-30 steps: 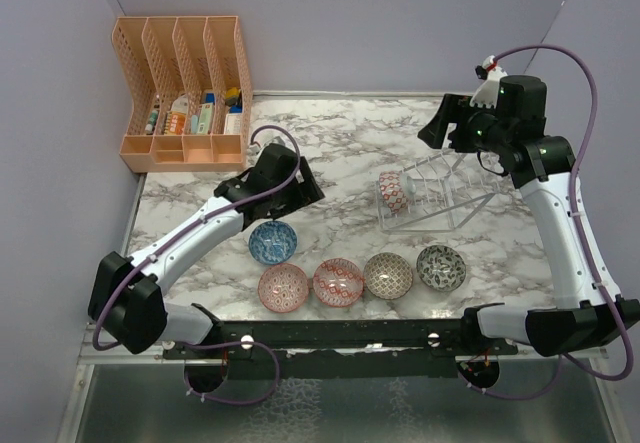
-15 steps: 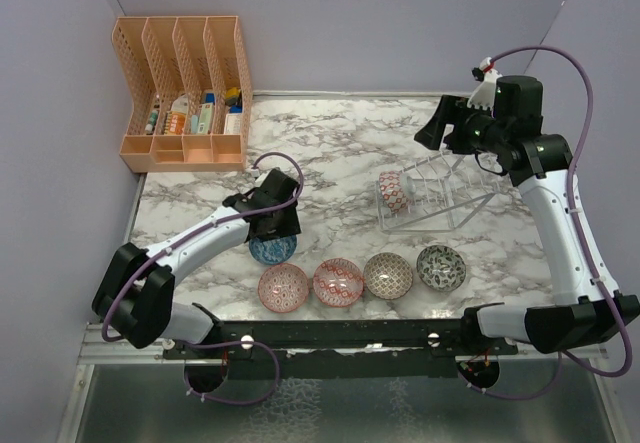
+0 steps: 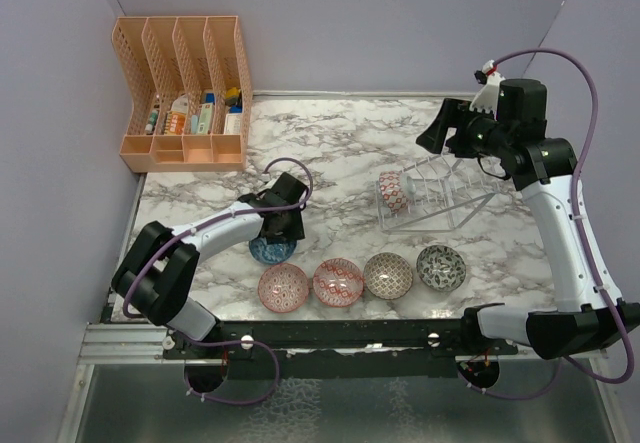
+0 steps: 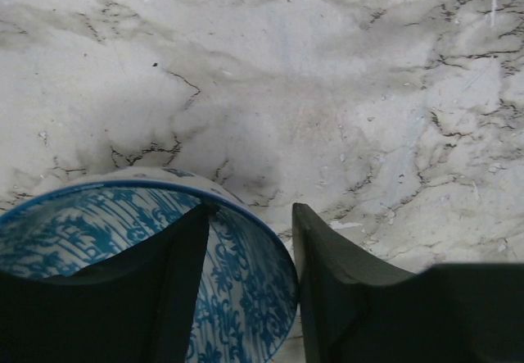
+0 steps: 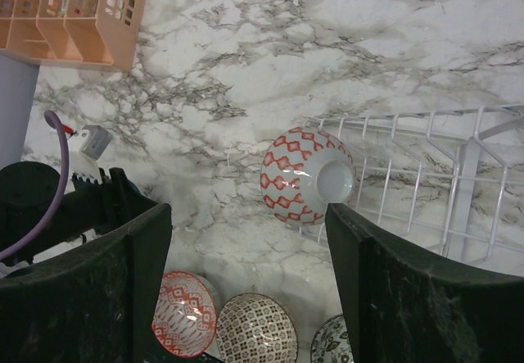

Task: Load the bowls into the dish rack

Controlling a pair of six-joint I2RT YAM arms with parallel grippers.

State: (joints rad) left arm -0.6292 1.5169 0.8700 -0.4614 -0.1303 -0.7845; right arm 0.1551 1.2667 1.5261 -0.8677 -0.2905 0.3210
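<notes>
A blue bowl [image 3: 272, 251] sits on the marble table behind the left end of a row of bowls: red [image 3: 283, 286], red and pink [image 3: 337, 281], brownish [image 3: 388, 275] and dark grey-green [image 3: 441, 266]. My left gripper [image 3: 283, 221] is low over the blue bowl [image 4: 82, 224]. In the left wrist view the gripper [image 4: 250, 215] is open and straddles the rim, one finger inside and one outside. The wire dish rack [image 3: 435, 195] holds one red-patterned bowl [image 3: 393, 192] on edge at its left end. My right gripper [image 3: 440, 128] hangs open and empty above the rack [image 5: 409, 166].
An orange file organiser [image 3: 185, 93] stands at the back left. The right wrist view shows the racked bowl [image 5: 307, 174], the red and pink bowl [image 5: 187, 314], the brownish bowl [image 5: 256, 328] and the left arm [image 5: 49, 207]. Purple walls close in left and right.
My left gripper has swung back toward the near edge and dropped onto the blue bowl's rim. The right arm has barely moved.
</notes>
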